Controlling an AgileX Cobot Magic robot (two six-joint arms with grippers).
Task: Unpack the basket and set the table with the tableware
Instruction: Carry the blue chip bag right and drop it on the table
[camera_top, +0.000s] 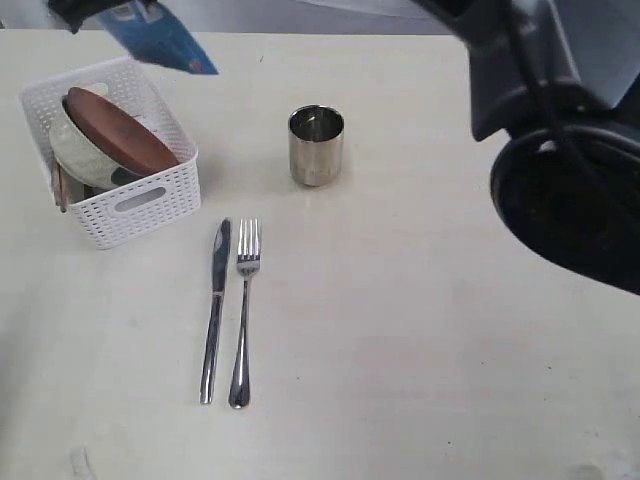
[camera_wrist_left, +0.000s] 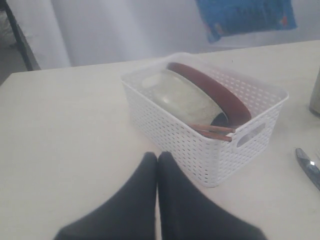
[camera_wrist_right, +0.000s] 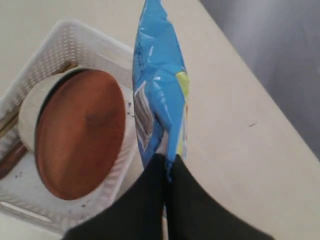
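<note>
My left gripper (camera_wrist_left: 158, 159) is pressed shut on nothing, and the white basket (camera_wrist_left: 200, 160) sits just ahead of it on the table (camera_wrist_left: 75, 125). My right gripper (camera_wrist_right: 166, 167) pinches the blue snack packet (camera_wrist_right: 160, 90), which hangs above the basket's rim. Inside lean the brown-red plate (camera_wrist_right: 80, 135), the greyish bowl (camera_wrist_left: 185, 97) and the chopsticks (camera_wrist_left: 212, 131). Near the basket the knife (camera_top: 215, 310) and fork (camera_top: 243, 310) lie side by side. The steel cup (camera_top: 316, 146) stands farther off.
</note>
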